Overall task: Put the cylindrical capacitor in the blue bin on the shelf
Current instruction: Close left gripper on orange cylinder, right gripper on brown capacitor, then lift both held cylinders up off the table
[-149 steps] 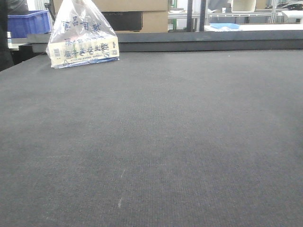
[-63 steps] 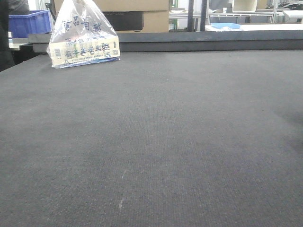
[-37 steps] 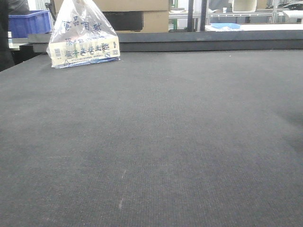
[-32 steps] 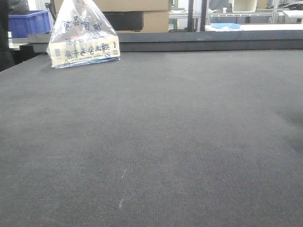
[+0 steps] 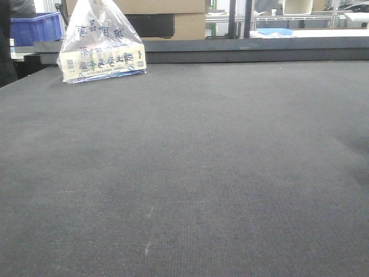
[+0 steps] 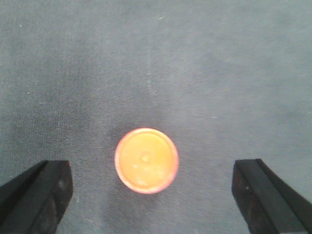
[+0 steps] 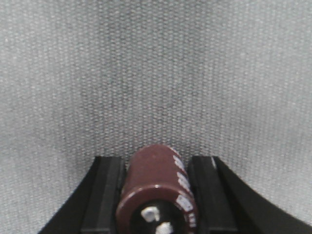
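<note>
Gripping: the right gripper (image 7: pixel 156 195) has its fingers (image 7: pixel 105 195) closed against both sides of the cylindrical capacitor (image 7: pixel 156 187), a dark brown can lying lengthwise between them with its terminal end toward the camera.
Height: from the right wrist view I cannot tell whether the capacitor is touching the grey mat of the desk (image 7: pixel 156 73) or just above it.
Left side: the left gripper (image 6: pixel 151 190) is spread wide and holds nothing; an orange round object (image 6: pixel 146 160) sits on the mat between its fingers (image 6: pixel 36 195), apart from both.
Front view: neither arm shows; a printed plastic bag (image 5: pixel 102 43) stands at the far left of the desk, and a blue bin (image 5: pixel 36 27) is behind it.
Shelf: a shiny rack is only faintly visible far back.
Doing it well: likely a straight lift first, keeping the can level so it cannot slide out endwise.
</note>
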